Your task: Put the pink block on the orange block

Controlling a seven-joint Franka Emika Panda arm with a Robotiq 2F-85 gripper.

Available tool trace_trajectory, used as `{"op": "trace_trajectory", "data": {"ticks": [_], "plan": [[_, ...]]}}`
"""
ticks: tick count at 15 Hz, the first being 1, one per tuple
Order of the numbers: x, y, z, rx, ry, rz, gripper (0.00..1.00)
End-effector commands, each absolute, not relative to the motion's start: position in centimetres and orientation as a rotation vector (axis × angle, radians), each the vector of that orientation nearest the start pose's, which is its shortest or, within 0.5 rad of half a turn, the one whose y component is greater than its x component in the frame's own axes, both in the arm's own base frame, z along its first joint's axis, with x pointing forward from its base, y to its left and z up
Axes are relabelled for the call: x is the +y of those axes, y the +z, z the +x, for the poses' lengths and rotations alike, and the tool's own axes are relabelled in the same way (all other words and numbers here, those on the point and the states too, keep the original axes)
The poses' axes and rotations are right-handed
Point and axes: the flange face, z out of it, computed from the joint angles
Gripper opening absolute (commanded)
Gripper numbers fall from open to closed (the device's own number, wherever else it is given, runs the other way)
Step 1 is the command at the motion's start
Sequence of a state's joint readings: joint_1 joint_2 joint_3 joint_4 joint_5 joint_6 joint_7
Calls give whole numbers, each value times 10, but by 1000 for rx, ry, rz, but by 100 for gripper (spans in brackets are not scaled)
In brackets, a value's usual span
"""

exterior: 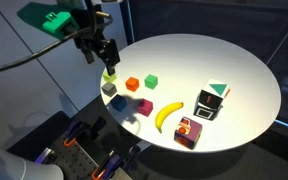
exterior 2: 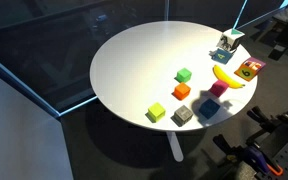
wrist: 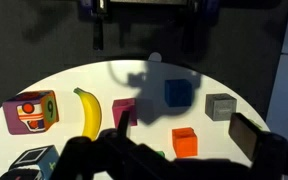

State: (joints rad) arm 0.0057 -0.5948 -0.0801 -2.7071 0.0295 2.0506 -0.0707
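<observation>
Pink block [exterior: 143, 106] sat flat on the white round table [exterior: 234, 60], lower than the end effector [exterior: 104, 58] and well off to its side, not held and clear of the other cubes. The end effector hung over the table's rim, fully spread, nothing in it; in the wrist view its jaws came in at the bottom edge, far apart. Directly under it in an exterior view was a yellow-green cube [exterior: 111, 75], with a grey cube [exterior: 108, 89] just beside that. Orange block [exterior: 133, 83] was on the table too, nearer the end effector than the pink one, and the two were apart. A blue cube [exterior: 122, 101] lay near both, closer to the end effector's side. A green cube [exterior: 151, 79] sat just past the orange block. In the wrist view the pink block [wrist: 124, 112] showed near the middle, a banana [wrist: 88, 110] just beside it and a pink-and-yellow printed box [wrist: 31, 112] beyond the banana. A black-and-white box [exterior: 212, 100] stood farthest from the end effector. Both exterior views showed pink and orange as separate single cubes.
</observation>
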Motion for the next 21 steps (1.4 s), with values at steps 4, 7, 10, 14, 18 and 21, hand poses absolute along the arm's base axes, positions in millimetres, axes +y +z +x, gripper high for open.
{"op": "trace_trajectory", "data": {"ticks": [4,7,10,14,18,21], "plan": [[-22,401,344,5,91,-3066,100],[-22,401,344,5,91,-3066,100],[-22,401,344,5,91,-3066,100],[-22,401,349,15,90,-3047,100],[-24,405,360,50,85,-3000,100],[-27,410,371,80,61,-2949,100]]}}
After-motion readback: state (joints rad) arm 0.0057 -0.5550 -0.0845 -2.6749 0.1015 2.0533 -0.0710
